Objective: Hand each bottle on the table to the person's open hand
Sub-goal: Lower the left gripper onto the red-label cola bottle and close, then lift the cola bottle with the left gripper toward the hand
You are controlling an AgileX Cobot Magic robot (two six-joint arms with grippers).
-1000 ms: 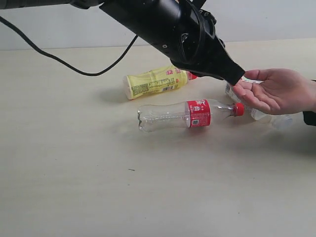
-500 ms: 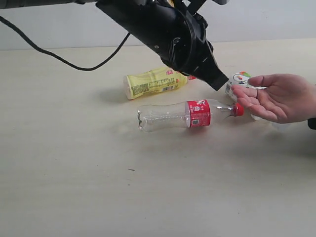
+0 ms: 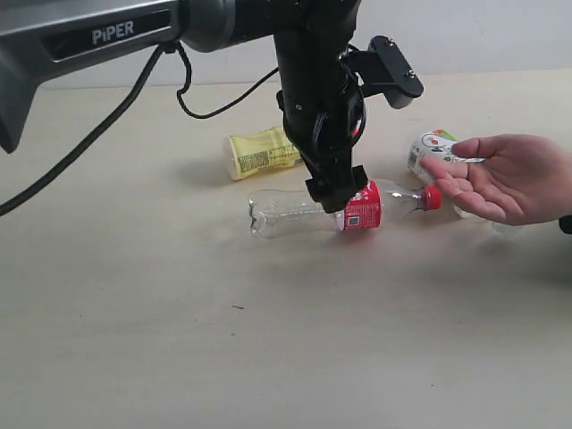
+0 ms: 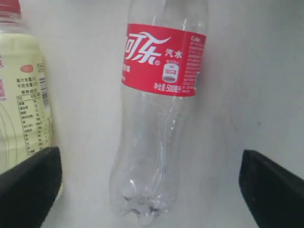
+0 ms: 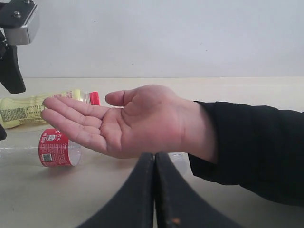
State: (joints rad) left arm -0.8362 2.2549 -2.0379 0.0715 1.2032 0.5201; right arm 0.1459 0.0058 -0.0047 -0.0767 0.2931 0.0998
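3 btls [image 3: 286,211] visible, 1 open hand [image 3: 505,179].

The hand [image 3: 505,179] hides most of the green-labelled bottle [image 3: 431,148].

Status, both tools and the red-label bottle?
Left tool open, either side of red-label bottle, no grip yet. Right tool shut, facing open hand. Yellow bottle lies close alongside.
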